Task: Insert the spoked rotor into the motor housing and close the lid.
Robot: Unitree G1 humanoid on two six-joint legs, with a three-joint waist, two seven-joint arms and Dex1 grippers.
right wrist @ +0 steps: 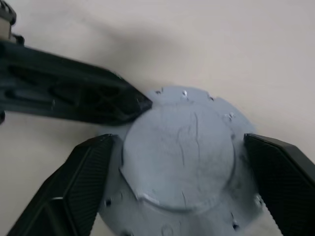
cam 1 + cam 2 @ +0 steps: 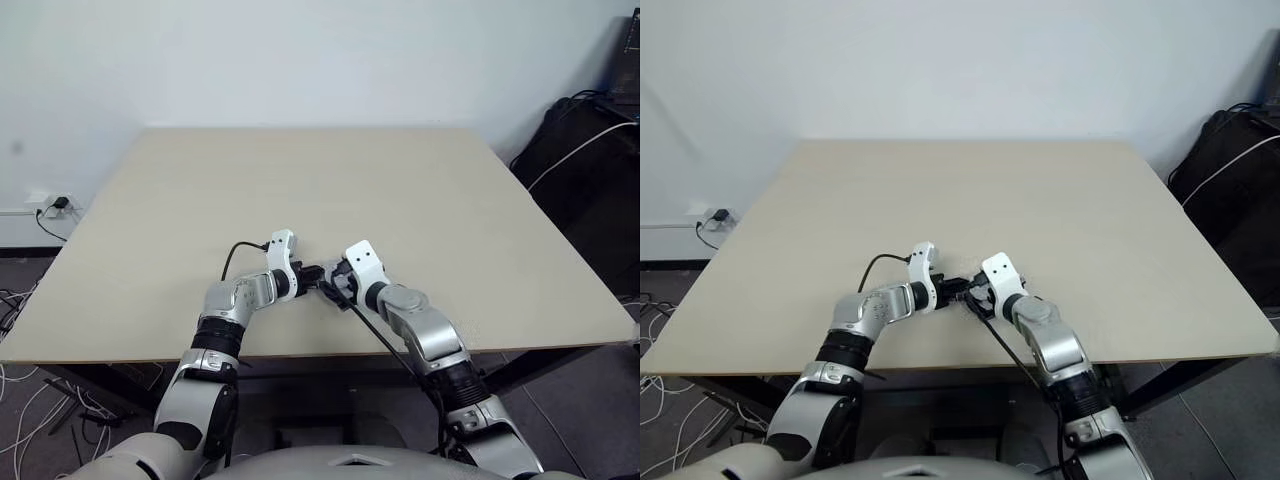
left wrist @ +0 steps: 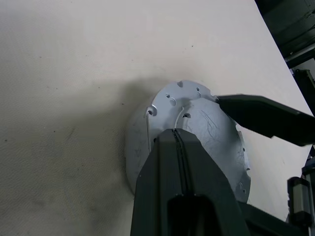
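Spread wide, the right fingers (image 1: 86,182) flank a silvery domed disc, apparently the lid (image 1: 179,152), lying on the worktop (image 1: 236,44), gripping nothing. Left fingers (image 3: 182,162), pressed shut and empty, rest their tips on its crown.

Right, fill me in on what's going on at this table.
Both of the robot's arms meet over a round silvery metal part with a raised centre and a holed flange, lying on the beige table near its front edge. The right end effector straddles it, fingers open, one either side. The left end effector is shut, its tip pressed on the part's top.
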